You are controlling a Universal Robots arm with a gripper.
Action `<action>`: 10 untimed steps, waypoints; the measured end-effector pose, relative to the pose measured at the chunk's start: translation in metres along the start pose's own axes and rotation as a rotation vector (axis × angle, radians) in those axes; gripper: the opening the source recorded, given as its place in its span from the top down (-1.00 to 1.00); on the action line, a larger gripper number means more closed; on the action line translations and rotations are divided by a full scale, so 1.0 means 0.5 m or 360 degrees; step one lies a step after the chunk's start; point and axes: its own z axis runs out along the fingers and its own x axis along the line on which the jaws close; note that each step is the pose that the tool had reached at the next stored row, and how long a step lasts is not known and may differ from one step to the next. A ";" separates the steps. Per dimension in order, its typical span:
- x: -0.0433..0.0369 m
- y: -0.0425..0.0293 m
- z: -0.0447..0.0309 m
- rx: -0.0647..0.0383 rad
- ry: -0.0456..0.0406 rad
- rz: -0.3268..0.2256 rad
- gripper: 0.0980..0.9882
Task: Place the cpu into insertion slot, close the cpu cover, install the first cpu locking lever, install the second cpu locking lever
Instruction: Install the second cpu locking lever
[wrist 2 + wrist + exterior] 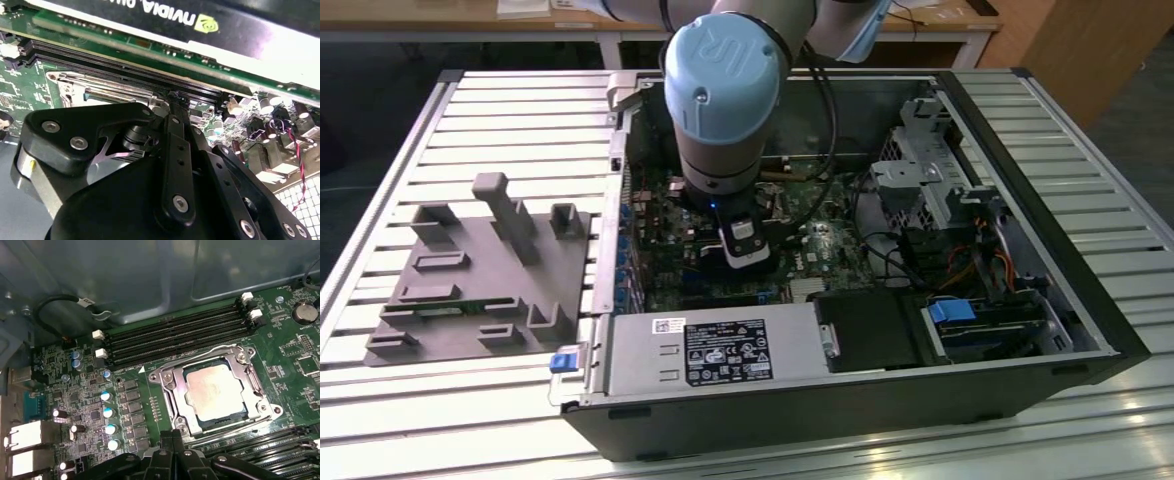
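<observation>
The cpu (pixel 215 390), a dull silver square, lies flat in the insertion slot (pixel 158 376) on the green motherboard. The cpu cover (pixel 173 392), a silver frame, lies down around it, and the chip shows through its window. Thin wire levers run along two opposite sides of the socket. My gripper (pixel 173 440) hovers just beside the socket's edge, its black fingers (pixel 167 439) pressed together with nothing between them. In the second wrist view the gripper (pixel 172 97) tips point at the board next to the socket's metal frame (pixel 95 85). In the exterior view the gripper (pixel 744 250) reaches down into the open computer case.
Long black memory slots (pixel 175 337) flank the socket. A graphics card (pixel 175 20) stands close beside the gripper. The power supply (pixel 720 345), drive cage (pixel 934 190) and cables crowd the case. A grey fixture tray (pixel 480 270) sits at the exterior view's left.
</observation>
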 end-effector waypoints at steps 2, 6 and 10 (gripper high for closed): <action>0.001 0.003 -0.007 0.0000 0.0000 0.0000 0.98; 0.002 0.009 -0.022 0.0000 -0.0001 0.0000 0.98; 0.003 0.010 -0.025 -0.0004 -0.0003 -0.0001 0.98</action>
